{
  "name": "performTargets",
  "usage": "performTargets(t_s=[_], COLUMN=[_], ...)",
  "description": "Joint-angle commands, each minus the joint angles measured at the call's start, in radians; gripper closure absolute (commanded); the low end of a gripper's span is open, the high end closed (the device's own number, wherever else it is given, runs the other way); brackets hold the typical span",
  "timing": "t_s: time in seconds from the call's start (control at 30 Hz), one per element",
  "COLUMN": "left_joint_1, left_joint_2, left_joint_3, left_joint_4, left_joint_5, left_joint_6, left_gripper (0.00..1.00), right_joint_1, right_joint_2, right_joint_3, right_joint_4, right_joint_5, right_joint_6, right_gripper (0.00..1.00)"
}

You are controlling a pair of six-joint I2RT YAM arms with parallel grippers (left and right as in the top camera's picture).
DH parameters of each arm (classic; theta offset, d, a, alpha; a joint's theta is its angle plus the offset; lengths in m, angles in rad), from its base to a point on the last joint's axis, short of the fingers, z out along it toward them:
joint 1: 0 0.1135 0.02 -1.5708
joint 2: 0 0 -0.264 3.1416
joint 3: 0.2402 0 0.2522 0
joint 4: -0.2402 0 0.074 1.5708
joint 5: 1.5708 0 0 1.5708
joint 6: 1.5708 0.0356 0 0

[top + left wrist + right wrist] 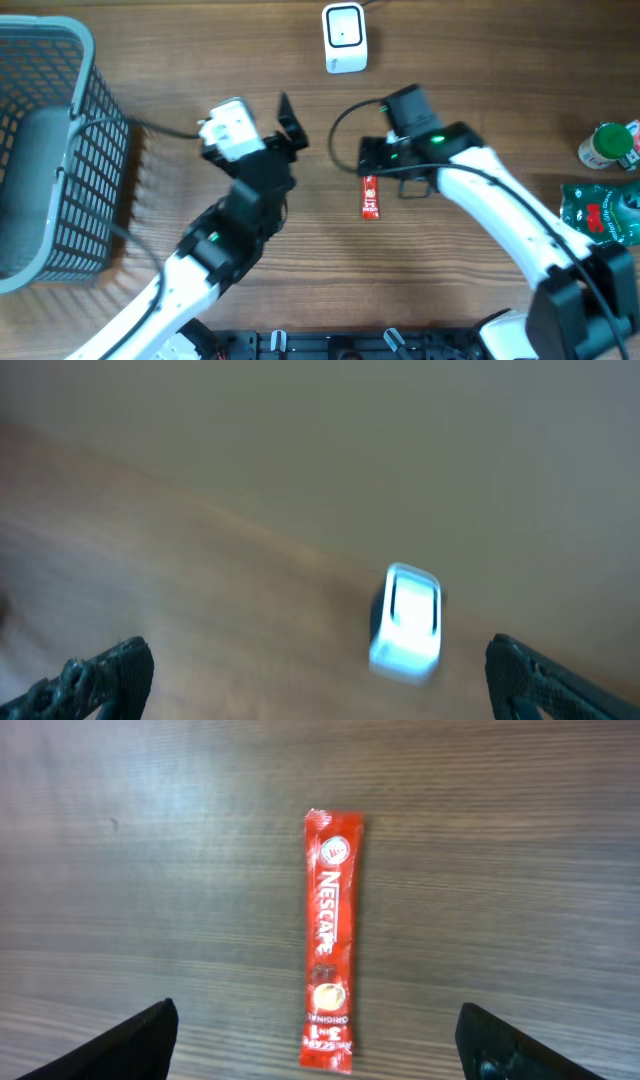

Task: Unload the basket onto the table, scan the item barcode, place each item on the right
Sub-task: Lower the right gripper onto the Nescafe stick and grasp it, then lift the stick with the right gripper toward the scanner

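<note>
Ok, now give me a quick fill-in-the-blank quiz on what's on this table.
1. The sachet on the table is coloured ____.
2. Its printed brand reads ____.
3. In the overhead view the mesh basket sits at the far ____.
4. The right gripper above the sachet is ____, not shut.
Missing words: red; Nescafe; left; open.

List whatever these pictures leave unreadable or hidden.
- Sachet barcode: none shows on the upward face, right wrist view; overhead it is too small.
- Scanner: smeared by motion blur, left wrist view.
- Green packet: cut off by the right edge, overhead.
- Basket: cut off by the left edge, overhead.
</note>
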Motion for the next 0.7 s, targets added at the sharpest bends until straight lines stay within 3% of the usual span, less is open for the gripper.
performTargets(t_s=[0.0,0.1,0.2,0.27,0.43,0.47,0.5,0.53,0.57,0.67], left_joint_1=[0.004,0.004,0.004,0.004,0.004,0.004,0.004,0.004,0.004,0.004], left_joint_2=[-0.218,-0.312,-0.312,-0.307,-0.307,-0.307,-0.307,-0.307,-0.307,-0.309], left_joint_3=[0.005,0.005,0.005,0.005,0.005,0.005,0.005,0.005,0.005,0.005], left_joint_4=[0.056,0.029,0.022,0.022,0.01,0.003,-0.011,-0.024,-0.022,0.093], left_joint_5=[-0.182,-0.207,-0.345,-0.415,-0.422,-0.422,-0.422,-0.423,-0.436,-0.536], left_joint_6=[0.212,0.211,0.212,0.211,0.212,0.212,0.212,0.212,0.212,0.251], left_gripper=[0.0,0.0,0.0,0.0,0.0,0.0,0.0,0.0,0.0,0.0], right_joint_1=[0.085,0.092,0.092,0.096,0.096,0.096,0.096,0.096,0.096,0.096], right_joint_2=[0.13,0.199,0.249,0.281,0.396,0.42,0.446,0.453,0.452,0.452], right_joint_3=[-0.006,-0.006,-0.006,-0.006,-0.006,-0.006,-0.006,-0.006,-0.005,-0.004], right_joint_4=[0.014,0.032,0.046,0.063,0.077,0.077,0.071,0.056,0.047,0.04], right_joint_5=[0.15,0.183,0.191,0.192,0.178,0.134,0.066,0.042,0.044,0.058], right_joint_6=[0.019,0.02,0.019,-0.031,-0.061,-0.088,-0.111,-0.106,-0.09,-0.019], right_gripper=[0.11,0.18,0.3,0.31,0.37,0.44,0.78,0.9,0.95,0.95])
